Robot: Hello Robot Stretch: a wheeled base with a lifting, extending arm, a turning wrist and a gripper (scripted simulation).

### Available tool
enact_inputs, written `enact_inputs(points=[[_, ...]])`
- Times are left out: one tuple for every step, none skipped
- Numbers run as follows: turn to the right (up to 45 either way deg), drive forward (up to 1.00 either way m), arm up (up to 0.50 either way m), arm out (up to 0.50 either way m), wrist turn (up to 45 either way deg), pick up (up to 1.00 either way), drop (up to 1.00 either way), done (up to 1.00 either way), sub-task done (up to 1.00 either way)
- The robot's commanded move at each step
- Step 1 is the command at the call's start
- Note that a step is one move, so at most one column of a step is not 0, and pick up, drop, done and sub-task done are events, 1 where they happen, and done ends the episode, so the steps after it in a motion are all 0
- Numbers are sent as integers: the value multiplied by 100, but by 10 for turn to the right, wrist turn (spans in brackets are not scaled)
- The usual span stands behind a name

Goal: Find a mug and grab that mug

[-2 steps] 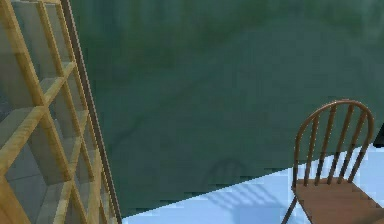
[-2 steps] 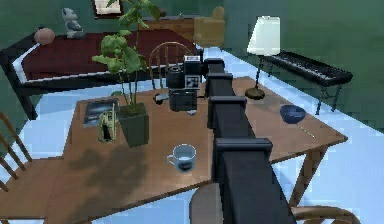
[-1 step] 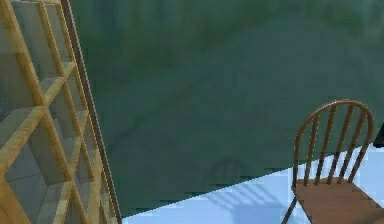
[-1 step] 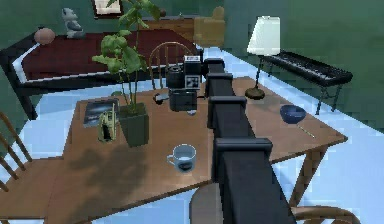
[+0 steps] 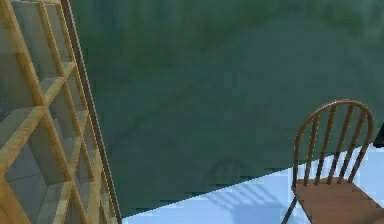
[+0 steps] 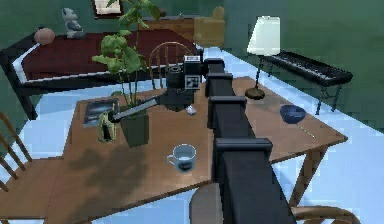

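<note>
On the arm side view's left, over the wooden table (image 6: 90,180), my gripper (image 6: 110,124) sits by the potted plant (image 6: 133,120). With pot and tabletop behind its tip, I cannot tell whether it holds anything. Further right, a blue-and-white mug (image 6: 183,157) stands on the table just beside my arm (image 6: 235,135), apart from the gripper. Finding looks done; whether the grab is made, I cannot judge. A blue bowl (image 6: 292,113) sits rightmost.
</note>
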Motion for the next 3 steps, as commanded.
enact_inputs(points=[[0,0,0,0,-450,0,0,0,0],[0,0,0,0,-300,0,0,0,0],[0,0,0,-30,0,0,0,0,0]])
